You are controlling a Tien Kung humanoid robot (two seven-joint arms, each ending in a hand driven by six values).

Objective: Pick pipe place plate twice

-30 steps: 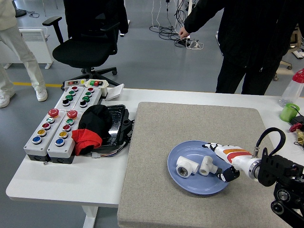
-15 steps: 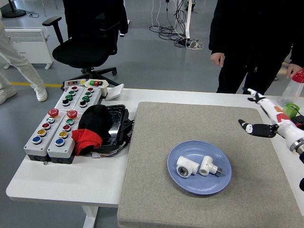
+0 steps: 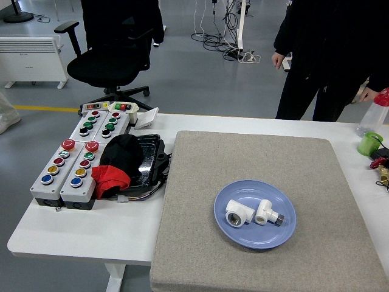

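The white table carries a large grey felt mat that fills its right half, likely laid down as a soft, non-slip work area. Left of the mat sit grey button boxes with coloured push buttons, and beside them a black and red cloth bundled over a dark tray, all well apart from the work area. A person in black stands at the far side, hands off the table. On the mat lies a blue plate, and inside it rest two white pipe fittings just beside each other, so both placements look done. Neither robot hand is in view, so nothing can be said of any grasp; the fittings lie free on the plate.
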